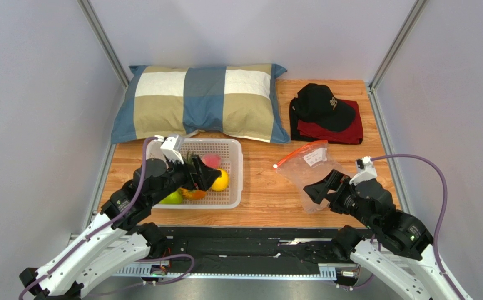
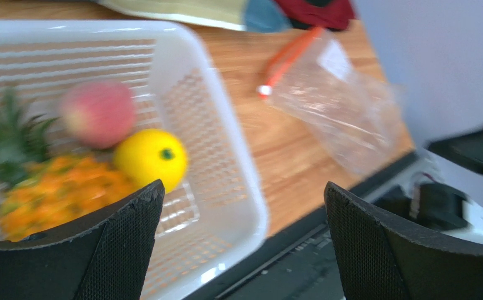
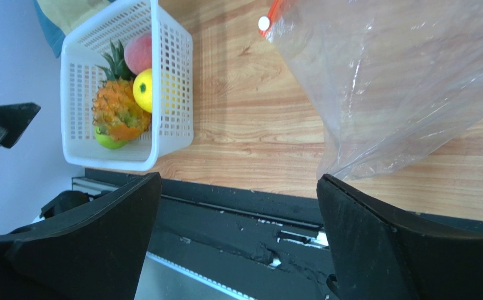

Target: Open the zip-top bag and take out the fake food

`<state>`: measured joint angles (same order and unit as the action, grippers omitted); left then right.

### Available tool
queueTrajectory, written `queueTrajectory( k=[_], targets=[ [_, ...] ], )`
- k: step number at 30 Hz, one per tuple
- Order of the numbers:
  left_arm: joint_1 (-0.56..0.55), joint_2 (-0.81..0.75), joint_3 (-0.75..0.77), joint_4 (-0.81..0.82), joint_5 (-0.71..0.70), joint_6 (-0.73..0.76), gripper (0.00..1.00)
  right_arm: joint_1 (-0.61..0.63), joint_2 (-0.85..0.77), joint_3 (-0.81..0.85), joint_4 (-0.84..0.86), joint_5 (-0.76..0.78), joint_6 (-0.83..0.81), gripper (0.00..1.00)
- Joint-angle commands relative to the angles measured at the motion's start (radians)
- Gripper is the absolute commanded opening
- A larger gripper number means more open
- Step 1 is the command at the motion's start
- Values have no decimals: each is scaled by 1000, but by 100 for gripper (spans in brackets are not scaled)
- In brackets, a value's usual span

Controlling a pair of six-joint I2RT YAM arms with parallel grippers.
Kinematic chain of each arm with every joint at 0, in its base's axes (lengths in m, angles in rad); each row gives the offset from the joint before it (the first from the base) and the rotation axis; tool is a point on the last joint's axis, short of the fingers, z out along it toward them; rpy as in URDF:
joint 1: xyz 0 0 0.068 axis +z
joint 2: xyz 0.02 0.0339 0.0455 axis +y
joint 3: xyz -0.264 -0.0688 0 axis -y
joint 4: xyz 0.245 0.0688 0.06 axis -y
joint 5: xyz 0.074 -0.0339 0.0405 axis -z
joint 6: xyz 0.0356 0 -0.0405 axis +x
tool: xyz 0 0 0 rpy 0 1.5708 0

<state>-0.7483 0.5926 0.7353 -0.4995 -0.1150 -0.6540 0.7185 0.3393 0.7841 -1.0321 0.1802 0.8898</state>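
The zip-top bag (image 1: 309, 169) lies flat on the wooden table, clear, with nothing seen inside; its red-orange zip strip and white slider tab (image 1: 276, 166) point left. The fake food sits in a white perforated basket (image 1: 236, 187): pink peach (image 1: 211, 160), yellow citrus (image 1: 221, 180), pineapple (image 1: 194, 192), green apple (image 1: 173, 198). My left gripper (image 1: 208, 177) hovers over the basket, open and empty (image 2: 243, 187). My right gripper (image 1: 319, 187) is open and empty (image 3: 239, 177) at the bag's near corner (image 3: 400, 81). The left wrist view shows the peach (image 2: 98, 112), the citrus (image 2: 151, 157) and the bag (image 2: 338, 106).
A checked pillow (image 1: 203, 100) lies along the back. A black cap (image 1: 322, 106) rests on folded red cloth (image 1: 347, 131) at the back right. A black rail (image 1: 256, 240) runs along the table's near edge. Grey walls close in both sides.
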Motion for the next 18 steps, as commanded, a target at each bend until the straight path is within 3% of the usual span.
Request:
queueTrajectory(
  k=[1,8,18],
  targets=[
    [4,-17,-4,240,348,30,99,1,-13,50,66,108,-64,100],
    [4,-141,50,207,328,97,99,1,6,107,96,183,-150,100],
    [4,-235,176,24,161,203,99,-1,153,285,56,363,-285,100]
  ],
)
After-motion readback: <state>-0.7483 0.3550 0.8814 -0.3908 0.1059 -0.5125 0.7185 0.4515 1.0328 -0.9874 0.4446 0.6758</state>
